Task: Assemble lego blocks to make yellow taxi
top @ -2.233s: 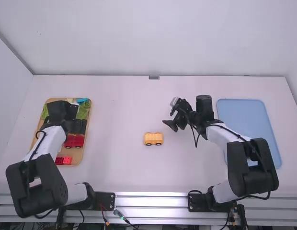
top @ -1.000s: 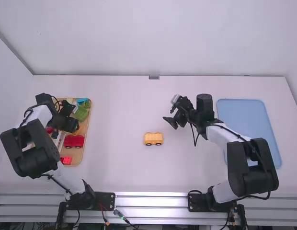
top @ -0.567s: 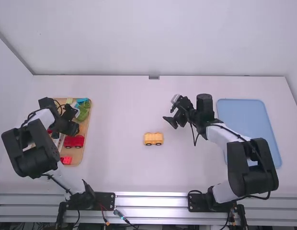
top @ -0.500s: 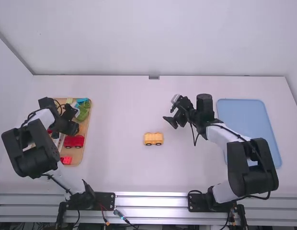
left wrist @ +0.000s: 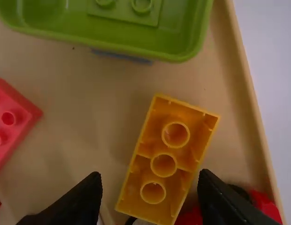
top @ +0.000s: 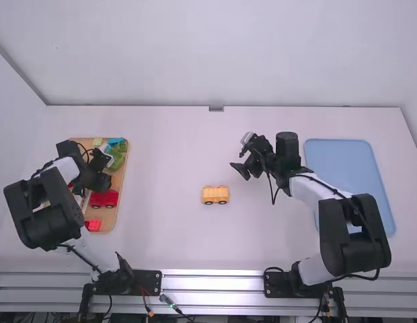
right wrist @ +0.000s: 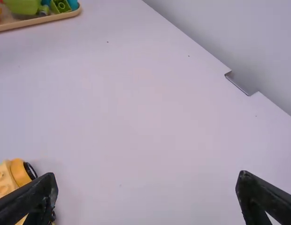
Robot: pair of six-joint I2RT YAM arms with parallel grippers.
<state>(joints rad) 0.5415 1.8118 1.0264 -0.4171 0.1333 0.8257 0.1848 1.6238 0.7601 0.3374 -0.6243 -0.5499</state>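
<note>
Yellow-orange block (left wrist: 167,159) upside down, three round tubes inside.

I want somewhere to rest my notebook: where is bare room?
Bare white table shows between the tan wooden tray and the yellow wheeled block, and from there to the table's near edge. Crowded: the wooden tray, under the left gripper, and the blue plastic tray's near end, under the right arm.
</note>
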